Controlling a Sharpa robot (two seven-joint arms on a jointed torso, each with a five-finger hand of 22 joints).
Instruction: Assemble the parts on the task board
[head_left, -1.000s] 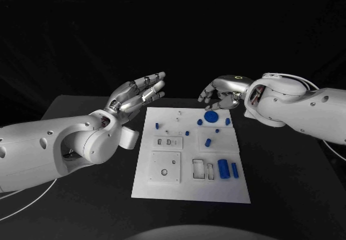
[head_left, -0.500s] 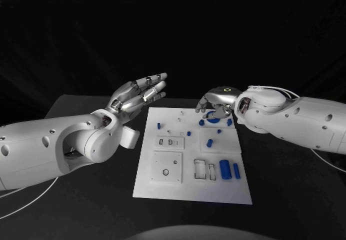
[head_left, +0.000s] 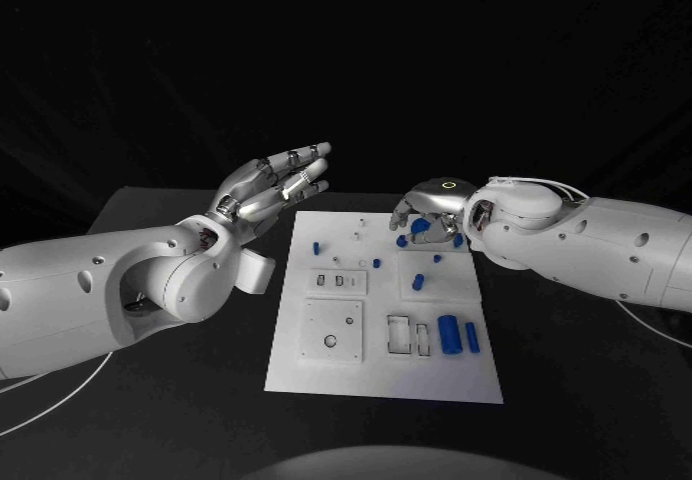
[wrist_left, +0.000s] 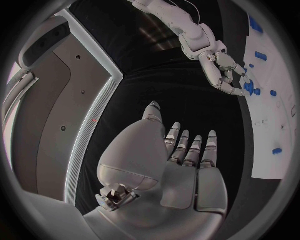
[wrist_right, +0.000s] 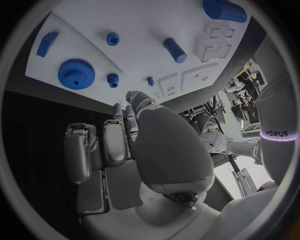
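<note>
The white task board (head_left: 346, 372) lies in the middle of the black table. A blue gear (head_left: 421, 229) sits flat near its far right corner, with small blue pegs (head_left: 417, 283) around it. My right hand (head_left: 430, 204) hovers just over the gear, fingers curled loosely down and holding nothing. In the right wrist view the gear (wrist_right: 76, 74) lies on the board (wrist_right: 144, 25) beyond my right hand (wrist_right: 125, 150). My left hand (head_left: 274, 186) is raised beside the board's far left corner, fingers spread and empty. In the left wrist view my left hand (wrist_left: 178, 165) is open.
Two larger blue cylinders (head_left: 449, 335) lie side by side at the board's near right. White inset plates (head_left: 332, 336) and slotted blocks (head_left: 407, 338) take up the near left and centre. Dark tabletop (head_left: 144, 400) surrounds the board.
My right hand has come down and toward me, from beyond the board's far edge to just above the blue gear. My left hand has barely moved.
</note>
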